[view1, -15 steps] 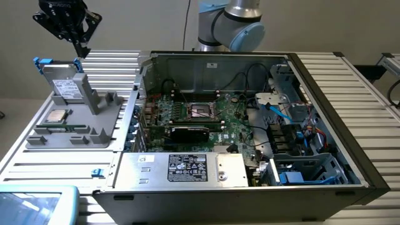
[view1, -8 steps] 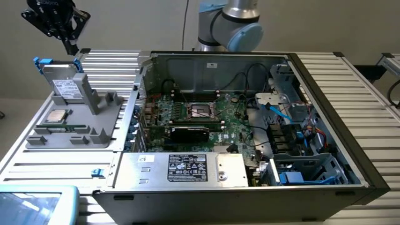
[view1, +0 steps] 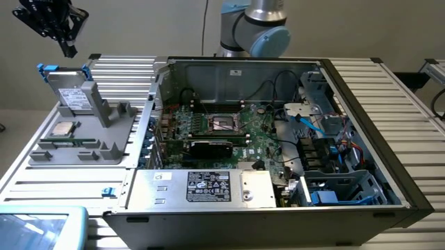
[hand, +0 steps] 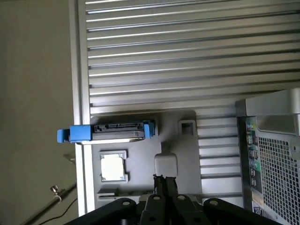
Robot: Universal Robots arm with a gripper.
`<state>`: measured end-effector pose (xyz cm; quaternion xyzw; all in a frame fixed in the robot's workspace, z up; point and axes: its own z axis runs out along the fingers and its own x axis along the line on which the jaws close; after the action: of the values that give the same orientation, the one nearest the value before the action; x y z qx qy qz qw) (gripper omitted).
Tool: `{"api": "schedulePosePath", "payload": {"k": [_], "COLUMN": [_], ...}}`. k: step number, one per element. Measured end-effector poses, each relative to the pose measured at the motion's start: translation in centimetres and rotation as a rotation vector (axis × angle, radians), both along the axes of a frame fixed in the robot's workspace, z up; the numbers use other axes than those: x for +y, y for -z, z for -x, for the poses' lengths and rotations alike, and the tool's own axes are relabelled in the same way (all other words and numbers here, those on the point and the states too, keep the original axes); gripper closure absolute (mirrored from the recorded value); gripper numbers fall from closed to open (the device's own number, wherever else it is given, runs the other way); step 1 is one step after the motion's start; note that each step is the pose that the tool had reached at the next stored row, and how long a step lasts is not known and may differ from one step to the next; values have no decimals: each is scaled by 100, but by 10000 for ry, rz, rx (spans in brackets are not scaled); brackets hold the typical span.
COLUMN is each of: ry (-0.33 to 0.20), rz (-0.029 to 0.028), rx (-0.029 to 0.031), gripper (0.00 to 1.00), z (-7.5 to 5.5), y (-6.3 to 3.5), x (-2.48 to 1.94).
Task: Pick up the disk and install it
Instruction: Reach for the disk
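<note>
A ribbed silver aluminium table point(view1: 403, 104) is seen, on which one open black-and-silver desktop computer case point(view1: 236, 78) is laid with its green circuit board exposed. Inside the case, along its near edge, one large silver box with a black-and-white label point(view1: 208, 187) is mounted. Beside the case, on the exterior view's left, one flat grey plastic fixture tray point(view1: 90, 151) is placed on the table.

One disk point(view1: 70, 91), a flat silver-grey metal hard drive with a white label and blue plastic side rails, is stood on edge in a slot at the far end of the tray. Two blue tabs are counted at its upper corners. One black pincer point(view1: 70, 52) is hung in the air above the disk, well apart from it and touching nothing. In the wrist view the disk point(hand: 117, 131) is seen edge-on beyond the pincer point(hand: 164, 180), whose fingers are pressed together with nothing held between them.

One small square silver processor chip point(view1: 62, 129) is laid flat in the tray, just in front of the disk.
</note>
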<state>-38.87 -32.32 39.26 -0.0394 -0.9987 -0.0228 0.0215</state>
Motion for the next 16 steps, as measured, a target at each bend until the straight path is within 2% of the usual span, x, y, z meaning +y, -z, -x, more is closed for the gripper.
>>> {"api": "schedulePosePath", "payload": {"k": [16], "ry": [0], "rz": [0], "rx": [37], "gripper": [89], "z": [554], "y": [7], "x": [348]}}
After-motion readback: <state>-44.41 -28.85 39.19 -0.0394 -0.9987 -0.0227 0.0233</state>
